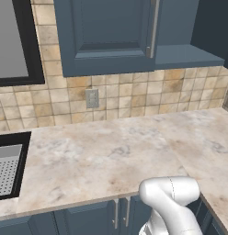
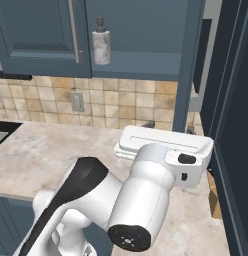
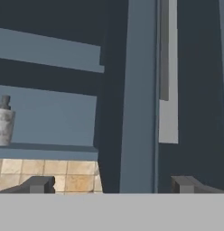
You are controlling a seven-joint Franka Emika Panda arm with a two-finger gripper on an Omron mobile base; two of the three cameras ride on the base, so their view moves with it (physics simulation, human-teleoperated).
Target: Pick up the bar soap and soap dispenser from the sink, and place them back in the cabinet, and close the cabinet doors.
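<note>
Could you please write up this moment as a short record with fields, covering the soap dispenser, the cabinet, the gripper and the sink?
soap dispenser: small white-grey cylindrical bottle with dark pump top, standing upright on the cabinet shelf
cabinet: dark blue cupboard, interior open to view; left panelled door with long silver handle faces forward
right door: dark blue panel, seen edge-on, swung open in front of the hand
gripper: two dark fingertips spread wide, nothing between them
sink: black basin with grey perforated tray, at the left edge of the beige marbled counter
bar soap: cannot tell where it lies

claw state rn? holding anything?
Claw: open, jaws wide apart, holding nothing. It faces the edge of an open cabinet door; the soap dispenser stands on the shelf off to the side.
</note>
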